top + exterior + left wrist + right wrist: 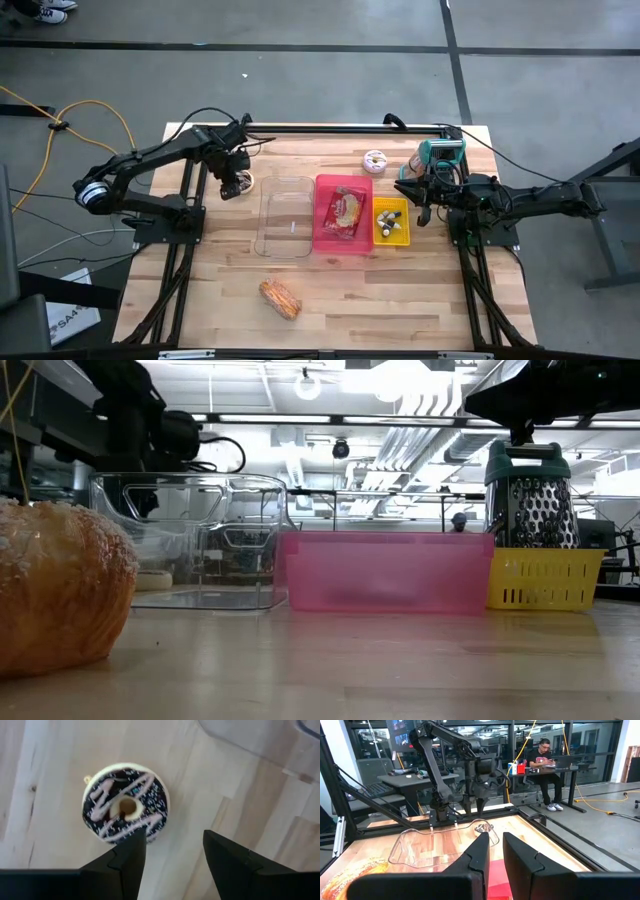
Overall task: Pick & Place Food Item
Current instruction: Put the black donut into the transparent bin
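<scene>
A chocolate doughnut (125,802) with pink drizzle lies flat on the wooden table (350,300), just left of the clear tub (285,215). My left gripper (175,840) hovers over it pointing down, open, with nothing between the fingers. The doughnut lies ahead of the fingers and off to one side, and one fingertip (134,845) overlaps its rim in the wrist view. In the high view this gripper (232,188) covers only the left part of the doughnut (246,180). My right gripper (495,845) waits level over the table's right side beside the yellow basket (391,221), shut and empty.
A pink bin (343,215) holding a packaged food item stands between the clear tub and the yellow basket. A bread loaf (280,297) lies near the front edge. A pale doughnut (375,160) and a teal-handled grater (440,155) stand at the back right.
</scene>
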Motion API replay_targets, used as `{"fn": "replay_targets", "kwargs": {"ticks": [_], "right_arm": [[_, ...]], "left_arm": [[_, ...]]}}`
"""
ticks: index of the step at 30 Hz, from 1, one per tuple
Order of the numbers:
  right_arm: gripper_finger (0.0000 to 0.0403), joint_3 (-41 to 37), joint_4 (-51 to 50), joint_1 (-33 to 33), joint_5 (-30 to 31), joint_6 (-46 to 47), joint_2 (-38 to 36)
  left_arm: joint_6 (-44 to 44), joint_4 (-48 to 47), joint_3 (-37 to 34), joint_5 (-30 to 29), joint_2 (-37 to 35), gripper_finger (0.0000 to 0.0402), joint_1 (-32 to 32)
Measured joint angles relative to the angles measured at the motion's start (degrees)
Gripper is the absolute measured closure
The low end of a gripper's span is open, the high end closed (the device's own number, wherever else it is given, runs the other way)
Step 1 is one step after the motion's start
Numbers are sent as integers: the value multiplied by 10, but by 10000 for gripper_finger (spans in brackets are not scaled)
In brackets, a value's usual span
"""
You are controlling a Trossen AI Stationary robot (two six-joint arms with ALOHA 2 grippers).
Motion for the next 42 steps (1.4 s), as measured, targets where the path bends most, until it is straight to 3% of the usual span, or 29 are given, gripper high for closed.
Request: {"fn": "replay_targets", "kwargs": {"ticks": [18,34,42], "right_arm": [[359,0,0,0,0,0,0],[359,0,0,0,0,0,0],[359,0,0,0,0,0,0]], "left_arm": [[138,68,-56,-8,0,210,-5],[77,106,-68,-89,3,210,-69],[42,117,-68,-100,49,210,-88]]}}
